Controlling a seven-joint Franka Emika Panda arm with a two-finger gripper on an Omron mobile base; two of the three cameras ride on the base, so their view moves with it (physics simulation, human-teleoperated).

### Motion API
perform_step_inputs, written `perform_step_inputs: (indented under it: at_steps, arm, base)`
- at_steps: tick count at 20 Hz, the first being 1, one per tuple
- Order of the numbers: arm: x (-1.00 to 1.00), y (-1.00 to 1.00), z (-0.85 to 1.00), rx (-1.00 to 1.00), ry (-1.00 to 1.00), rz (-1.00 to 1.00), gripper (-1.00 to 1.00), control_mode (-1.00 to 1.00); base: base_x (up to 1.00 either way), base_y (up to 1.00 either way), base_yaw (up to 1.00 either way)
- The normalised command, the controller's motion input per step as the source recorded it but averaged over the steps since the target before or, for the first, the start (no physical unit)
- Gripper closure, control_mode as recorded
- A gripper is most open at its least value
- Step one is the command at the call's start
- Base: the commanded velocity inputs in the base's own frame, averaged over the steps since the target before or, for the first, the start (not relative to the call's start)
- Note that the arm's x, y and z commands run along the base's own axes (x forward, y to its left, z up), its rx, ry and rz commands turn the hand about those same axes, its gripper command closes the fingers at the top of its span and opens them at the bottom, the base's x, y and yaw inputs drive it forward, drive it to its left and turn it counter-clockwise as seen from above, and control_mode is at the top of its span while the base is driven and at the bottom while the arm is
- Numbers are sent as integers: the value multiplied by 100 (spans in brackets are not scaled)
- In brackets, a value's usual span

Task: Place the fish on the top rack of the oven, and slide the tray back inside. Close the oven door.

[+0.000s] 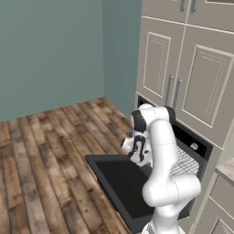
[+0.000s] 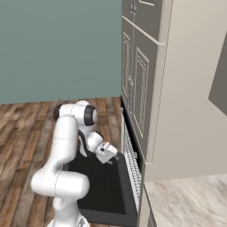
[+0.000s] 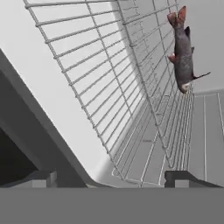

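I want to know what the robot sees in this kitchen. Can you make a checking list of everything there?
Surface: wooden plank floor in front of the oven.
Job's things: fish lies on the top rack; oven door hangs open and flat.
Clutter: nothing seen.
Grippers: gripper open, holding nothing, its fingers near the rack's edge.
Cables: nothing seen.
Surroundings: beige cabinet doors above the oven, teal wall behind.
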Motion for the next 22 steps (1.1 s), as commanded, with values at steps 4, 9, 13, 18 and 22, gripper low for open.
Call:
perform_step_inputs:
  at_steps: [4,9,13,18,22]
  arm:
    - [-100,100,54,-8,0,37,-100,-100]
    - [-95,100,75,-9,-3,32,-100,-100]
    - [-62,100,100,-7,0,23,-100,-100]
    - [-37,100,100,-8,0,15,-100,-100]
    - [-17,100,97,-12,2,6,-100,-100]
  base:
    - [0,0,0]
    - [0,0,0]
    - [0,0,0]
    - [0,0,0]
    - [0,0,0]
